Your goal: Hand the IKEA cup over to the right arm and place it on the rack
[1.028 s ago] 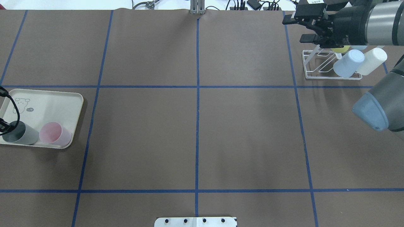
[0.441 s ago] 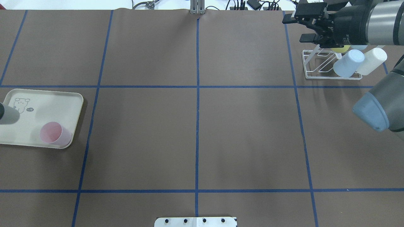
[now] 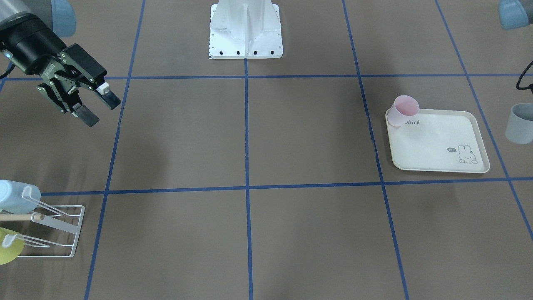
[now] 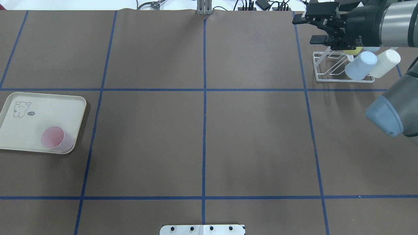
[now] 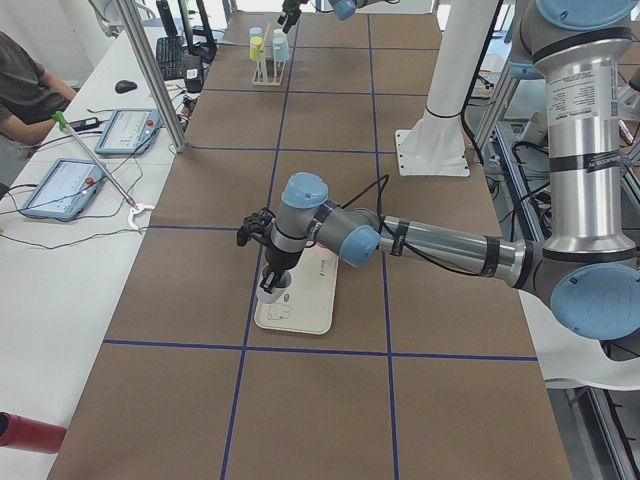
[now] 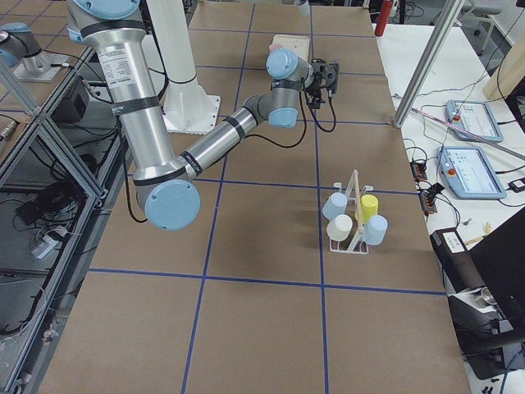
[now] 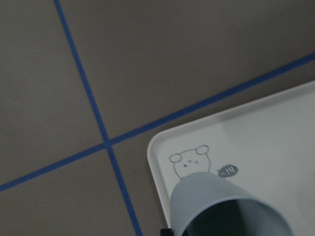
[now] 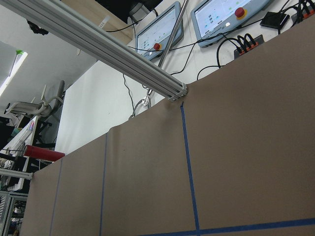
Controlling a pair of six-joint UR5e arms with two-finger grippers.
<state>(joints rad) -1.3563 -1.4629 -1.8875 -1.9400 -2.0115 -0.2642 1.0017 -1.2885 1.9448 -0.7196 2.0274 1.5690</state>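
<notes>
A grey-blue cup (image 7: 224, 206) fills the bottom of the left wrist view, hanging above the corner of the cream rabbit-print tray (image 7: 266, 128). It also shows at the right edge of the front-facing view (image 3: 518, 123), lifted off the table. My left gripper (image 5: 272, 282) is shut on it and is outside the overhead view. My right gripper (image 4: 307, 31) is open and empty, hovering just beyond the white wire rack (image 4: 328, 68) with its wooden rod (image 3: 21, 217).
A pink cup (image 4: 54, 138) stands upright on the tray (image 4: 49, 107). The rack holds a light blue cup (image 4: 359, 65), a white cup (image 4: 387, 62), a yellow cup (image 3: 8, 248) and another blue one. The robot's base plate (image 3: 245, 41) stands at mid table edge.
My left gripper has lifted the grey-blue cup off the tray and carried it left, out of the overhead view. The right gripper has barely moved.
</notes>
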